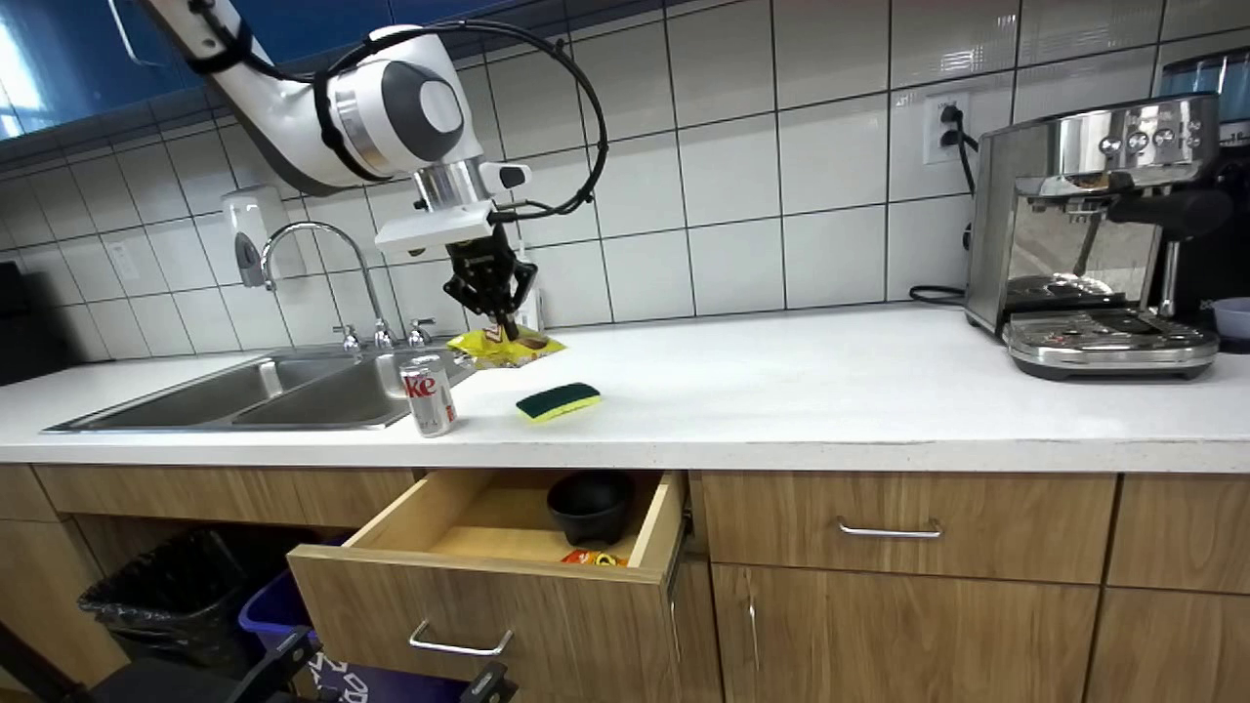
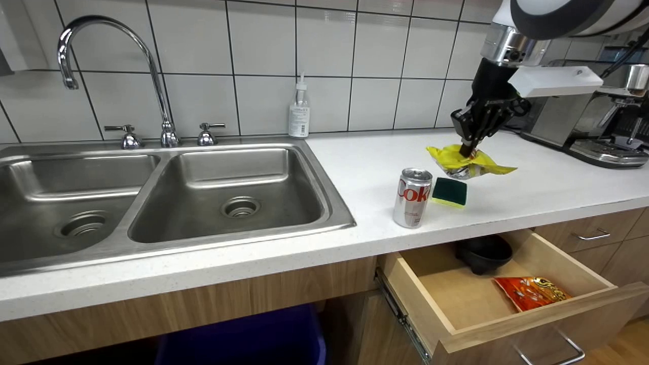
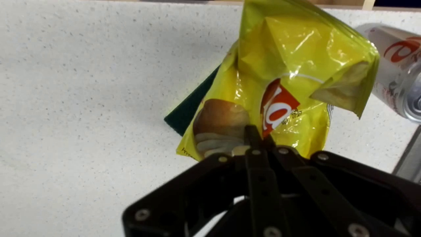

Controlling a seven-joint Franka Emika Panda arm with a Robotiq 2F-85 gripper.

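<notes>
A crumpled yellow snack bag (image 1: 488, 350) hangs pinched in my gripper (image 1: 510, 330), which is shut on its middle. In both exterior views the bag (image 2: 451, 158) appears raised a little above the white counter. From the wrist view, the bag (image 3: 289, 46) folds up around the fingertips, and a red label shows near them. A green and yellow sponge (image 2: 449, 191) lies on the counter below; the bag partly covers the sponge (image 3: 189, 108) in the wrist view. Beside it stands an upright silver Coke can (image 2: 413, 197), close to the counter's front edge.
Below the counter a drawer (image 1: 479, 566) is pulled out, holding a black bowl (image 2: 484, 253) and an orange snack bag (image 2: 530, 292). A double steel sink (image 2: 238, 235) with a tall faucet (image 2: 157, 76) is alongside. Farther off are a soap bottle (image 2: 299, 114) and an espresso machine (image 1: 1084, 234).
</notes>
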